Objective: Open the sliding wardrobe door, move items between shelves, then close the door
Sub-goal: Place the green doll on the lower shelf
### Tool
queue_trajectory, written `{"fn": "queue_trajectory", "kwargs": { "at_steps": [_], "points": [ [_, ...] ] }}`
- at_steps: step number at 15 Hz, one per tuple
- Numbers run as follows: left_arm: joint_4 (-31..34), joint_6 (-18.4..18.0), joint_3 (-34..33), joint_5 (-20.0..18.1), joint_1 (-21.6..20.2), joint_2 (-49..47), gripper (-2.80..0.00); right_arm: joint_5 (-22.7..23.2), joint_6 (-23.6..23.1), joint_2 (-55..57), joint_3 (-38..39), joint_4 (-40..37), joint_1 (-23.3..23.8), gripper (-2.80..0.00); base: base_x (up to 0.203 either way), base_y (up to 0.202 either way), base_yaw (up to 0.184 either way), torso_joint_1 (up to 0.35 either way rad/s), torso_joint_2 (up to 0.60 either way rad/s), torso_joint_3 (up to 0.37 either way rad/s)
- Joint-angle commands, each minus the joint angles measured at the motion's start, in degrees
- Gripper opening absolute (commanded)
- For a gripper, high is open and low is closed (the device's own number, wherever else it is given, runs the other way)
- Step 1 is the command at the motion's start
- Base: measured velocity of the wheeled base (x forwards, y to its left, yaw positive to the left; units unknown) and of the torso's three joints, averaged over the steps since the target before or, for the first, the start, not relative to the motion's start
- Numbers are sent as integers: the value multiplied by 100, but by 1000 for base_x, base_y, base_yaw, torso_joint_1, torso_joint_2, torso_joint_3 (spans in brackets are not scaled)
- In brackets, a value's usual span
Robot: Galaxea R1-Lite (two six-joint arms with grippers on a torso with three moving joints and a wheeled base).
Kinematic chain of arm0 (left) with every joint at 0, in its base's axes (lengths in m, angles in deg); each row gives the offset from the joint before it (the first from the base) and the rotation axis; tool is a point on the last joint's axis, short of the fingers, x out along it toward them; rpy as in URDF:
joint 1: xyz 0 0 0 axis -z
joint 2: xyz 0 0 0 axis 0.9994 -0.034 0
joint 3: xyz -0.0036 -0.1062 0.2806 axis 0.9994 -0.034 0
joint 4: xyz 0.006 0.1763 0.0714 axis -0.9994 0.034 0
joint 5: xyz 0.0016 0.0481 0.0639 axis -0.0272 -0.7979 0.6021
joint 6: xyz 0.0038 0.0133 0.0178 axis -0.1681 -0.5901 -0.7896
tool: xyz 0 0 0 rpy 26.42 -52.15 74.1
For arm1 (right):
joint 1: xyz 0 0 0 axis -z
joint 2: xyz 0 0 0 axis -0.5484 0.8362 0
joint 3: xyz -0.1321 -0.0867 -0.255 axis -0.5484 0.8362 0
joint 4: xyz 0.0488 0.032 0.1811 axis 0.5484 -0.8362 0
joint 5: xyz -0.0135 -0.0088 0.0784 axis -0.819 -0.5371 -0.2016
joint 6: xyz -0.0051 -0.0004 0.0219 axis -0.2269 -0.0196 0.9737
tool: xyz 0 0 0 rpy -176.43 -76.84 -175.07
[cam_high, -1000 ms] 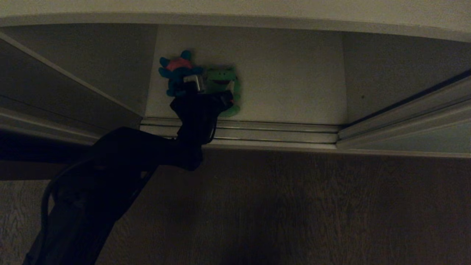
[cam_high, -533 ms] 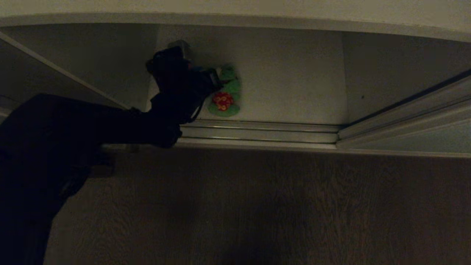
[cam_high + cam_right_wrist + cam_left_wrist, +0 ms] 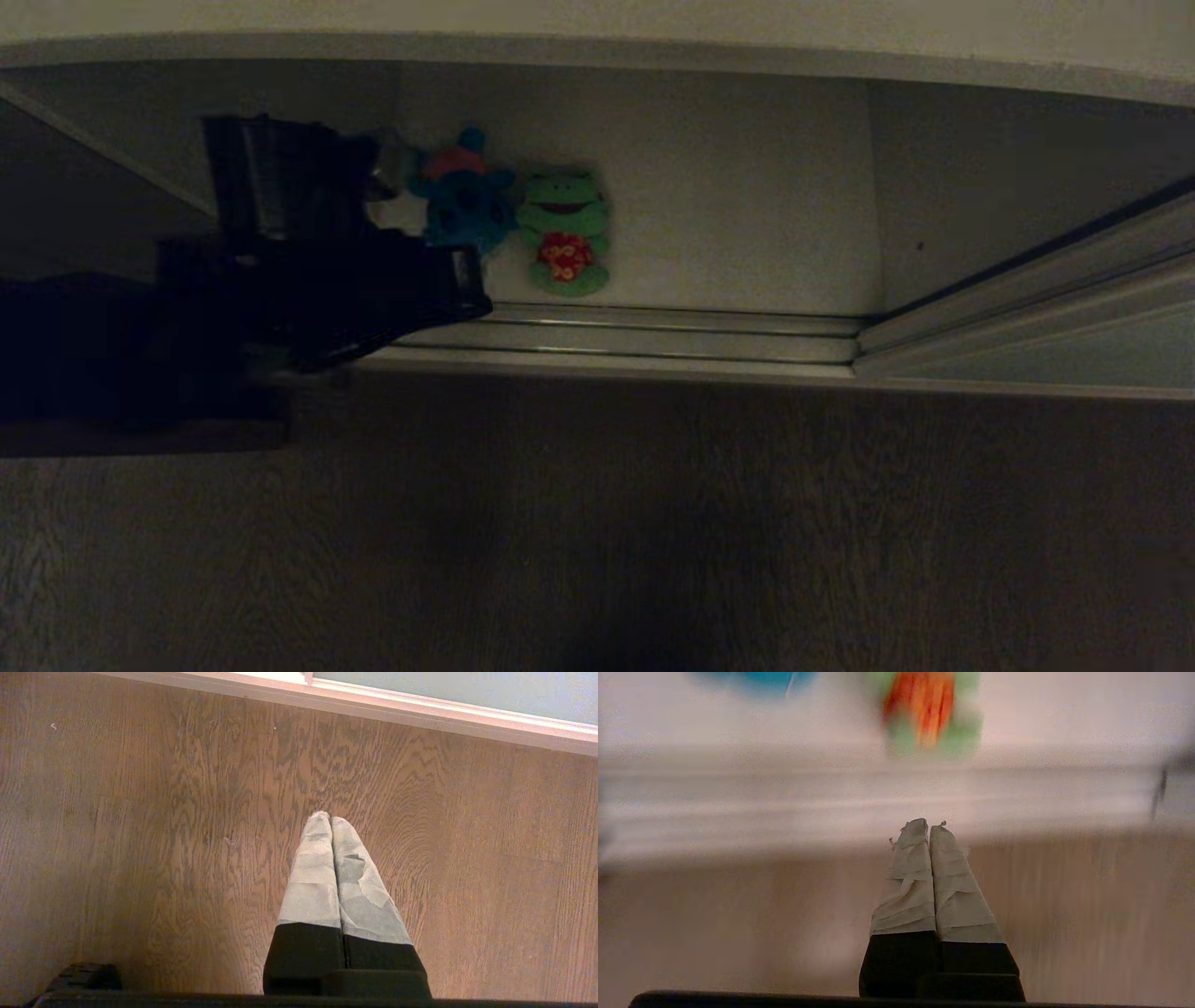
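Since a second earlier, the left tool (image 3: 928,828) had pulled back from the two plush toys and out over the track toward the left, and its fingers (image 3: 910,877), then spread wide around the frog, had come together. In the left wrist view its two tape-wrapped fingers were pressed flat against each other with nothing between them, above the brown wood-grain floor (image 3: 653,523) just in front of the wardrobe's sill. In the head view the black left arm (image 3: 308,271) reached in from the left edge and covered the left end of the metal sliding track (image 3: 653,336).

Two toys lay side by side on the plain matte white shelf (image 3: 747,205), touching each other, near its front edge and left of its middle. One was the bright green plush frog in a red flowered shirt (image 3: 564,231); the other, on its left, was the blue plush creature with a pink top (image 3: 462,191). Neither was touched by the tool.

One pale grey-green sliding wardrobe door with a cream frame edge (image 3: 1074,359) stood pushed to the right, leaving the compartment open.

Only the right wrist view showed the right tool (image 3: 330,820). Its two taped fingers were closed against each other, empty, hanging over the floor near the door's cream frame.
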Motion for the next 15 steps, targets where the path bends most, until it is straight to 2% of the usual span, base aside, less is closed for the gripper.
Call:
{"fn": "queue_trajectory", "kwargs": {
  "at_steps": [1,4,6,8,11,13,15],
  "points": [
    [609,-87,-835,-12,-5,1582,-280,2,-6,-9,0,1,-1,-280,0,0,0,0,0,0],
    [1876,-182,-1748,28,-23,3106,-280,2,-6,-9,0,1,-1,-280,0,0,0,0,0,0],
    [2821,-189,-2149,236,-65,4084,-280,2,-6,-9,0,1,-1,-280,0,0,0,0,0,0],
    [3490,-168,-2392,486,-256,5040,-280,2,-6,-9,0,1,-1,-280,0,0,0,0,0,0],
    [3804,-238,-2835,518,-1252,6324,-280,2,-6,-9,0,1,-1,-280,0,0,0,0,0,0],
    [3857,-363,-3344,351,-1392,7267,-280,2,-6,-9,0,1,-1,-280,0,0,0,0,0,0],
    [3742,-477,-4053,303,-1426,7809,-280,2,-6,-9,0,1,-1,-280,0,0,0,0,0,0]
  ]
}}
